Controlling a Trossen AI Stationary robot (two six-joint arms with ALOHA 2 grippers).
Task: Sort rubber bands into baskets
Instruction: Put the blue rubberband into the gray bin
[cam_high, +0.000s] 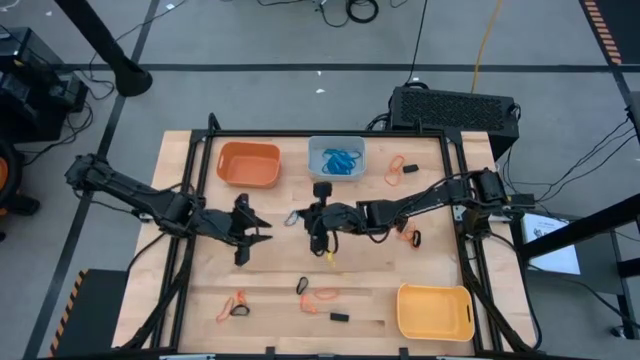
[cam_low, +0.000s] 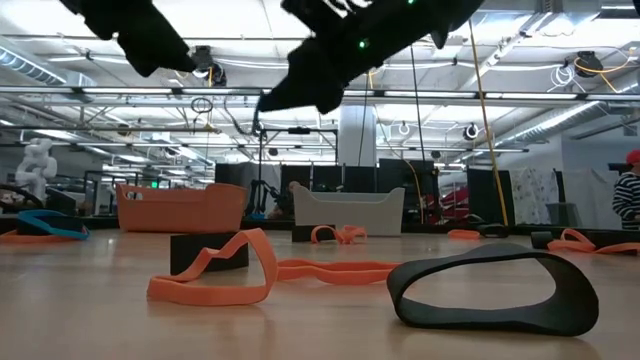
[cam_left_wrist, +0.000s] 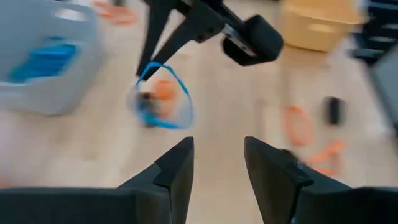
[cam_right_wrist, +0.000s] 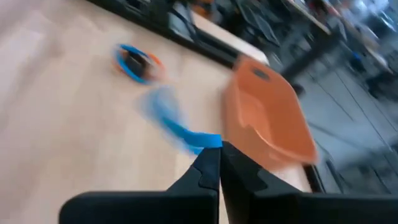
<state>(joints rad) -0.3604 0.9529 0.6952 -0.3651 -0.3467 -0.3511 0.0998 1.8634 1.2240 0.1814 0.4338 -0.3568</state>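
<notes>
High view: sorting partly done. The pale blue-grey basket (cam_high: 336, 157) at the table's far edge holds blue rubber bands (cam_high: 341, 161); the orange basket (cam_high: 248, 165) beside it and the yellow basket (cam_high: 434, 311) at the near right corner look empty. Right gripper (cam_high: 322, 238), mid-table, is clenched on a blue band (cam_right_wrist: 180, 132). Left gripper (cam_high: 260, 228) stands released, empty. Loose bands (cam_high: 322, 297) lie near the near edge.

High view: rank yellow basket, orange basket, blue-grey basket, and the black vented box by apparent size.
1. black vented box
2. yellow basket
3. orange basket and blue-grey basket: look alike, not ranked.
</notes>
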